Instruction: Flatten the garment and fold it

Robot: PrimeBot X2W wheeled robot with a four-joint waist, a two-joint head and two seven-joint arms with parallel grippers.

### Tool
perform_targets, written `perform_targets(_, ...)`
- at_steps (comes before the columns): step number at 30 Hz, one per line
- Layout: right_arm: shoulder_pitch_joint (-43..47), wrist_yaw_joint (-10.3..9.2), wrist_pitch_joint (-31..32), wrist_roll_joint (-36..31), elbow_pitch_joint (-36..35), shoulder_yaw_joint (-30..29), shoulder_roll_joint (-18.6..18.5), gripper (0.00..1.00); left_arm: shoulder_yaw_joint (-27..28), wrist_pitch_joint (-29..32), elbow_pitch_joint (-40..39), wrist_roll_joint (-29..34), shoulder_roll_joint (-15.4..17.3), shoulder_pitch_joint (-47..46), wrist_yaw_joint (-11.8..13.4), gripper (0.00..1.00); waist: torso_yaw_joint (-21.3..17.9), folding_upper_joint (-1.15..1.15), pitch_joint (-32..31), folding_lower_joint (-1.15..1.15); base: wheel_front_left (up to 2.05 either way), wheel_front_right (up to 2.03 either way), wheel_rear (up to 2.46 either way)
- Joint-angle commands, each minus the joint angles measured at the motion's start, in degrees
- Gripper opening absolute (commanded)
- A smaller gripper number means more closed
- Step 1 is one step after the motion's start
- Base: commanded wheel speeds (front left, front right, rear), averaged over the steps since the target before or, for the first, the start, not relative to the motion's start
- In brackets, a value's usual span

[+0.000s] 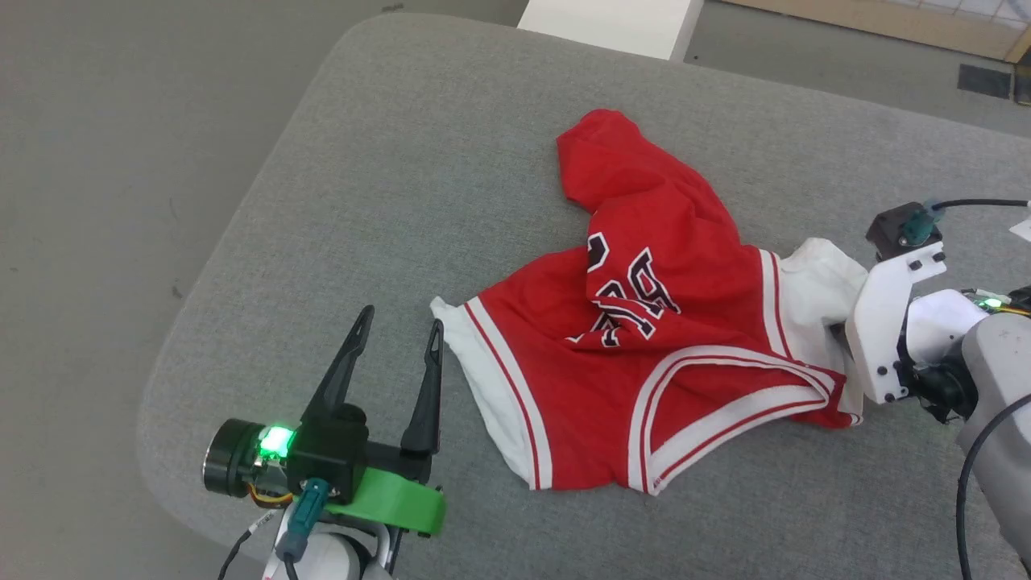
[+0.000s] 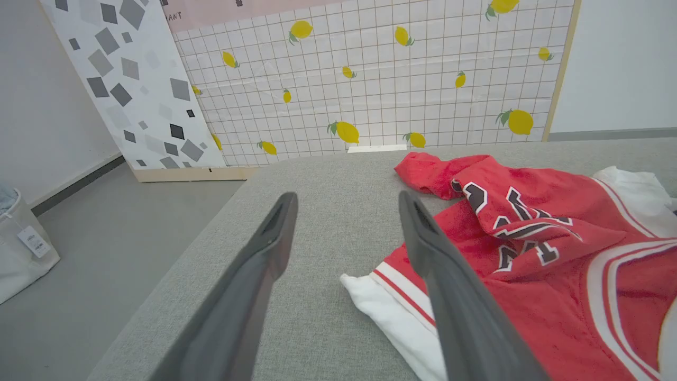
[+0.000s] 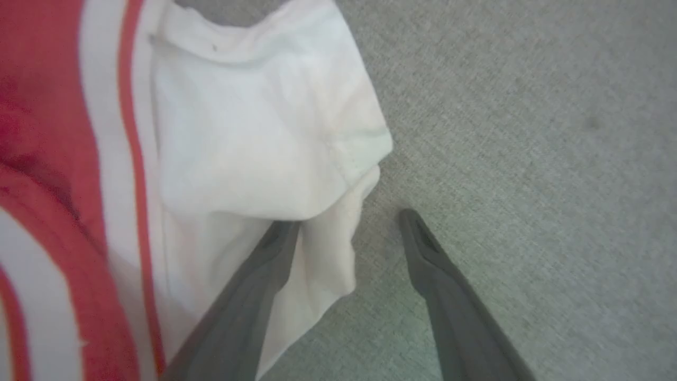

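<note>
Looking at a shirt (image 1: 628, 379) crumpled on the surface (image 1: 403, 161): soft, floppy (probably bunches easily). Got left tool (image 1: 403, 316) spread wide, empty, beside one sleeve (image 1: 483, 387); right tool (image 3: 346, 222) wide too, straddling the other sleeve (image 3: 254, 132). Best grabbed there.

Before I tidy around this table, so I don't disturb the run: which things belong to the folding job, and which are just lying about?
Job: garment, left gripper, right gripper, grey table.
Lying about: lemon-print panel, grey-patch panel, white bin, white box.
</note>
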Motion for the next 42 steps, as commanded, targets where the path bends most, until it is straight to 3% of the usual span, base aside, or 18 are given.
perform_targets(1,1.56,-0.08,-0.43,0.03,1.96,2.12,0.38,0.0,0.47,-0.21,0.33,0.92,-0.41,-0.71,-0.55,1.0,0.13,0.0,-0.1,0.0,0.0,0.0,0.0)
perform_targets(10,3.88,-0.08,-4.14,3.62,-0.24,0.34,-2.47,0.0,3.3,-0.21,2.43,1.19,-0.48,1.25,-1.91,1.0,-5.32,0.0,-5.13,0.0,0.0,0.0,0.0)
perform_targets(15,8.14,-0.08,-0.41,4.65,-6.57,-3.25,-6.78,0.0,4.5,-0.21,2.55,1.32,-0.61,2.46,-2.42,1.0,-9.58,0.0,-7.6,0.0,0.0,0.0,0.0)
perform_targets(20,15.14,-0.08,4.75,2.7,-11.9,-11.62,-9.77,0.0,5.09,-0.21,2.36,1.58,-1.06,3.14,-3.02,1.0,-12.74,0.0,-8.24,0.0,0.0,0.0,0.0)
perform_targets(24,20.94,-0.08,6.44,0.52,-14.42,-18.69,-9.82,0.0,5.5,-0.21,2.25,1.77,-1.53,2.8,-3.36,1.0,-14.04,0.0,-7.73,0.0,0.0,0.0,0.0)
perform_targets(30,26.4,-0.08,5.99,-2.11,-16.6,-24.36,-5.59,0.0,6.2,-0.21,2.44,1.95,-1.9,2.1,-4.04,1.0,-15.06,0.0,-7.02,0.0,0.0,0.0,0.0)
perform_targets(31,26.7,-0.08,4.62,-2.99,-17.17,-24.64,-4.94,0.22,6.35,-0.22,2.56,1.94,-1.96,2.04,-4.17,1.0,-15.23,0.0,-6.98,0.0,0.0,0.0,0.0)
perform_targets(32,26.7,-0.08,3.03,-3.79,-17.56,-25.05,-4.4,1.0,6.48,-0.22,2.65,1.93,-2.0,1.99,-4.26,1.0,-15.41,0.0,-6.97,0.0,0.0,0.0,0.0)
perform_targets(42,24.77,-0.08,-15.37,-7.29,-23.73,-23.53,0.69,1.0,7.68,-0.22,3.82,1.37,-2.39,2.73,-5.65,1.0,-17.88,0.0,-8.61,0.0,0.0,0.0,0.0)
